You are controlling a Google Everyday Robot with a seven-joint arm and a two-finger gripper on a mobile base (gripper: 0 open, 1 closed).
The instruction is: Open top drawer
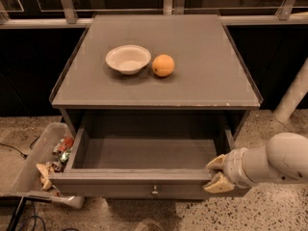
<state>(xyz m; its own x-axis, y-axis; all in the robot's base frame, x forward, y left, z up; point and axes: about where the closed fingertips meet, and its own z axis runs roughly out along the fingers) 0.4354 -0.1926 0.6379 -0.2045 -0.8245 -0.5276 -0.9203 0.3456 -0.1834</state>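
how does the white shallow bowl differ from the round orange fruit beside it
The white shallow bowl is wider, pale and hollow; the round orange fruit is a smaller ball. The bowl sits left, the fruit right. Both rest on the grey cabinet top; the gripper is at the front right corner of the open top drawer.
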